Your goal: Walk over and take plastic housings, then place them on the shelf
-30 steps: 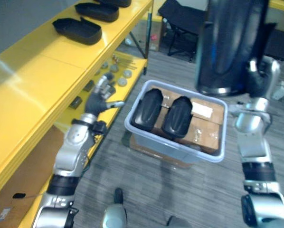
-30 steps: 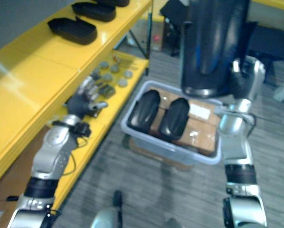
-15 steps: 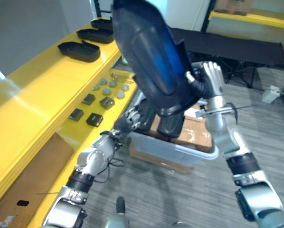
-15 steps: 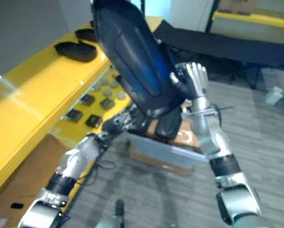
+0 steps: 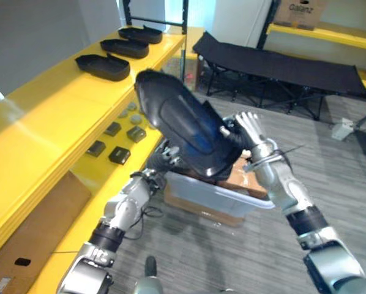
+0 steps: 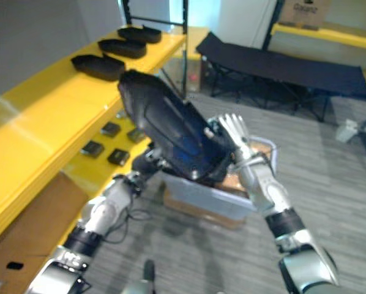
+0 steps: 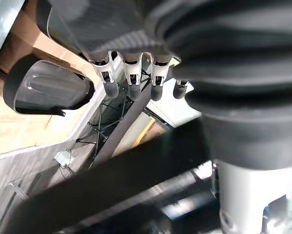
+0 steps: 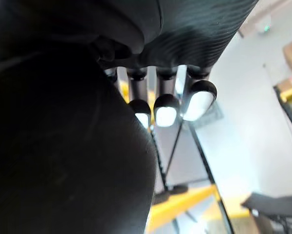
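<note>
You hold the housing [image 5: 183,131] tilted above the bin [image 5: 201,195], just short of the shelf [image 5: 54,122] front edge. The right hand [image 5: 249,130] presses flat on one end with straight fingers. The left hand [image 5: 168,157] props the underside, its fingers [image 7: 130,80] likewise uncurled. Nothing wraps the part. A fast swing can let it slip onto the second housing [image 7: 46,90] in the bin, or strike the shelf edge.

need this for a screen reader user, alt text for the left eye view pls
A large black plastic housing hangs tilted over a grey bin, the right hand flat against its side and the left hand beneath it. More housings lie on the yellow shelf alongside.
</note>
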`<state>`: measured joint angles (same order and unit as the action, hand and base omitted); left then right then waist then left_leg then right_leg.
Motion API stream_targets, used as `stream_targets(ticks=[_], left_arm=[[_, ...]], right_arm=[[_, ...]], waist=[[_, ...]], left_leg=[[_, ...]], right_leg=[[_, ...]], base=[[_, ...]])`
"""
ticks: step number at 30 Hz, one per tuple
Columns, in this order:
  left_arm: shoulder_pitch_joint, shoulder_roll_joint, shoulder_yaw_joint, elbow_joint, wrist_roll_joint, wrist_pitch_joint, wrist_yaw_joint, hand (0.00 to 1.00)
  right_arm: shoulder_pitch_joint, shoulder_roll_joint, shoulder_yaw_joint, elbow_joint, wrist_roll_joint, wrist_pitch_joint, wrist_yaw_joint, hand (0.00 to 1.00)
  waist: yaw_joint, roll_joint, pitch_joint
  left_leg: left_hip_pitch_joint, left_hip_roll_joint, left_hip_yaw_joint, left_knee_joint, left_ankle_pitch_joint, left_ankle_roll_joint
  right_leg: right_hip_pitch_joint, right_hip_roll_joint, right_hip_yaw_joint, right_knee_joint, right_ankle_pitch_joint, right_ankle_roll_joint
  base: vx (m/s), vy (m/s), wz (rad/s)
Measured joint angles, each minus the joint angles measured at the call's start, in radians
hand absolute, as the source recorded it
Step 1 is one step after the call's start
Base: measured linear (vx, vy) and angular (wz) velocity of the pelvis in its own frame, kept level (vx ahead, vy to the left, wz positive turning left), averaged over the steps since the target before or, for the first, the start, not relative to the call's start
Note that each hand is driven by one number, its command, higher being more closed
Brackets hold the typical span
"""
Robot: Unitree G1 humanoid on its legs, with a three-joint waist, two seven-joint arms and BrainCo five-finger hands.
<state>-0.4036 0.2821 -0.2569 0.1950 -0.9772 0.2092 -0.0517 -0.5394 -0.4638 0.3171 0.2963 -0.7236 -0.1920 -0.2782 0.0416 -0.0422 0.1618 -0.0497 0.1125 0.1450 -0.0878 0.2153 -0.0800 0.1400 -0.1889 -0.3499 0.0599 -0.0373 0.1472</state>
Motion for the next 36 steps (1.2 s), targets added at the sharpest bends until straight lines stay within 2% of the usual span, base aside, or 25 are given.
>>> stream_targets(ticks=[3,8,12,15,17,18,23,31,36], left_arm=[[0.016,-0.015,0.001,-0.004,-0.007,-0.012,0.0,0.0],[0.045,-0.015,0.001,-0.04,-0.008,-0.006,0.0,0.0],[0.057,-0.014,-0.007,-0.04,0.008,0.028,0.006,0.0],[0.061,-0.014,-0.037,-0.04,0.045,0.039,0.0,0.0],[0.068,-0.017,-0.062,-0.041,0.045,0.048,-0.001,0.0],[0.075,-0.016,-0.07,-0.042,0.048,0.052,-0.001,1.0],[0.079,-0.016,-0.075,-0.045,0.12,0.048,0.01,1.0],[0.088,-0.017,-0.068,-0.059,0.285,0.008,0.123,1.0],[0.103,-0.042,-0.041,-0.068,0.338,-0.032,0.204,1.0]], right_arm=[[0.025,0.005,0.001,0.007,-0.009,-0.003,0.0,1.0],[0.038,0.025,0.001,0.045,-0.019,-0.014,-0.011,1.0],[0.061,0.036,0.021,0.08,-0.015,-0.013,-0.03,1.0],[0.063,0.053,0.053,0.085,0.012,-0.003,-0.054,1.0],[0.064,0.083,0.062,0.09,0.046,0.019,-0.074,1.0],[0.064,0.086,0.065,0.094,0.048,0.024,-0.073,1.0],[0.064,0.091,0.077,0.107,0.084,0.03,-0.074,1.0],[0.064,0.114,0.102,0.104,0.124,0.021,-0.114,1.0],[0.07,0.147,0.109,0.1,0.143,0.015,-0.118,1.0]], waist=[[0.003,-0.001,-0.001],[0.003,-0.004,-0.003],[0.003,-0.018,-0.013],[0.007,-0.017,-0.013],[0.008,-0.017,-0.014],[0.01,-0.017,-0.014],[0.012,-0.014,-0.016],[0.012,0.009,-0.029],[0.012,0.011,-0.03]], left_leg=[[0.0,-0.001,-0.002,0.0,0.0,0.0],[0.0,-0.001,-0.008,0.0,0.0,0.0],[0.001,-0.004,-0.023,0.0,0.001,0.0],[0.002,-0.004,-0.026,0.0,0.001,-0.001],[0.003,-0.004,-0.026,0.0,0.001,-0.001],[0.003,-0.004,-0.026,0.0,0.001,-0.001],[-0.002,-0.006,-0.028,0.001,0.001,-0.002],[-0.002,-0.006,-0.03,0.005,0.001,-0.001],[-0.002,-0.003,-0.03,0.005,0.001,-0.002]], right_leg=[[0.001,0.0,-0.001,0.0,0.0,0.0],[0.003,0.0,-0.003,-0.001,0.0,0.001],[0.016,0.002,-0.012,-0.005,0.0,0.001],[0.019,0.003,-0.014,-0.006,0.0,0.0],[0.02,0.003,-0.014,-0.007,-0.001,-0.002],[0.02,0.003,-0.014,-0.009,-0.002,-0.004],[0.019,0.003,-0.015,-0.016,-0.002,-0.004],[0.022,0.003,-0.02,-0.019,0.0,-0.001],[0.022,0.006,-0.02,-0.02,-0.001,-0.003]], base=[[0.0,0.0,0.0],[0.0,-0.005,0.01],[0.0,-0.028,0.09],[0.0,-0.009,0.02],[0.0,0.0,0.0],[0.0,0.0,0.0],[0.0,0.0,0.0],[0.0,-0.004,0.0],[0.0,-0.013,0.0]])
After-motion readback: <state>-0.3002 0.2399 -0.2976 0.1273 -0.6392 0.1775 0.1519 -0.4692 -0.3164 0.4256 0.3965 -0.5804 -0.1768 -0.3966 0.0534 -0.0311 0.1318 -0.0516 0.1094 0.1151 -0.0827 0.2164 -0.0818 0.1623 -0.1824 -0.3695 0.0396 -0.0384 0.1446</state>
